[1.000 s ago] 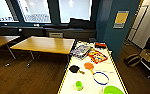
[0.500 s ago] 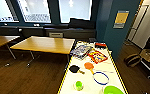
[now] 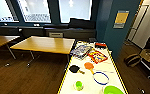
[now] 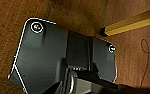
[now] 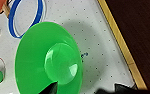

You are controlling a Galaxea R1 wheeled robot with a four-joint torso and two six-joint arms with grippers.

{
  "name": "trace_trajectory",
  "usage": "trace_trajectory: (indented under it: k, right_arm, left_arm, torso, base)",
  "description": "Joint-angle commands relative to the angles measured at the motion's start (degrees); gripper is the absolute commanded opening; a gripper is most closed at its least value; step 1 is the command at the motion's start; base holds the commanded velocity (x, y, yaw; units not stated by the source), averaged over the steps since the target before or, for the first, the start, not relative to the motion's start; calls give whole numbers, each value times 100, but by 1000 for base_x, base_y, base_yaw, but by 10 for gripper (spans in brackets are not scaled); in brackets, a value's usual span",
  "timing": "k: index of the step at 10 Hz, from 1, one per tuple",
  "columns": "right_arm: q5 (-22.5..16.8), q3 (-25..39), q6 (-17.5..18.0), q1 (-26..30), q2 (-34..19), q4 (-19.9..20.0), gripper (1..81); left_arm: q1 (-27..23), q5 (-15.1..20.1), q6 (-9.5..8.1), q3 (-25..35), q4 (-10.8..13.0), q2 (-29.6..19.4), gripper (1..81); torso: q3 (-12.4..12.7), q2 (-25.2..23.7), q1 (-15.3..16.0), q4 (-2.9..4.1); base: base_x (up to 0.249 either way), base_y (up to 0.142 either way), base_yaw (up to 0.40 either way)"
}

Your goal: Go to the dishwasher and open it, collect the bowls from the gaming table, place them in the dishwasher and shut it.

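Standing at the far left of the room, a plain wooden table [image 3: 1, 40] is partly cut off by the picture's edge, and just right of it a second, larger pale wooden table [image 3: 44, 44] on thin metal legs sits over the dark brown wood floor [image 3: 26, 75]. Behind both runs a row of bright windows [image 3: 53, 10] in dark frames.

Right of the wooden tables, the long white-topped gaming table with a yellow edge [image 3: 91, 86] stretches from near to far. At its far end lie flat colourful game boxes [image 3: 97, 56] and a silvery patterned packet [image 3: 81, 51]. Nearer come a black paddle [image 3: 74, 68], then an orange paddle [image 3: 89, 66], then the pale bowl with a blue rim [image 3: 101, 78]. Nearest on the left is a small lime green cup-like piece [image 3: 78, 85], and at the near right the large lime green plastic bowl [image 3: 113, 90] sits upright on the tabletop, close to the yellow edge.

In the right wrist view that green bowl [image 5: 49, 60] lies directly below the camera, beside the blue-rimmed bowl [image 5: 24, 18]. Whether either pincer is open or closed, I cannot tell.

Further right, a dark blue wall [image 3: 116, 25] carries a yellow notice [image 3: 121, 18], with a dark striped bag [image 3: 132, 60] on the floor beyond.
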Motion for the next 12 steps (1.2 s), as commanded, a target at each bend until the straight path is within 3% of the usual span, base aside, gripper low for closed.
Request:
trace_trajectory:
  k: [1, 6, 10, 11, 12]
  right_arm:
    - [-283, -92, 45, 666, -150, 151, 811]
    - [-283, -778, 28, 437, 624, 142, 811]
    - [-274, -1023, 19, 209, 904, 125, 811]
    - [-274, -1085, -7, 157, 958, 125, 10]
    - [-160, -1068, -8, 52, 958, 125, 10]
  left_arm:
    - [-184, 315, 23, 72, -1, -92, 811]
    - [-184, 324, 23, 55, -9, -74, 811]
    - [-184, 333, 23, -226, -18, 48, 811]
    - [-184, 342, 23, -253, -18, 66, 811]
    - [-176, 342, 23, -253, -18, 66, 811]
  torso:
    - [0, 0, 0, 0]
    - [-2, 0, 2, 0]
    - [-4, 0, 2, 0]
    - [-4, 0, 2, 0]
    - [-4, 0, 2, 0]
  base:
    - [0, 0, 0]
    - [0, 0, 0]
    - [0, 0, 0]
    - [0, 0, 0]
    - [0, 0, 0]
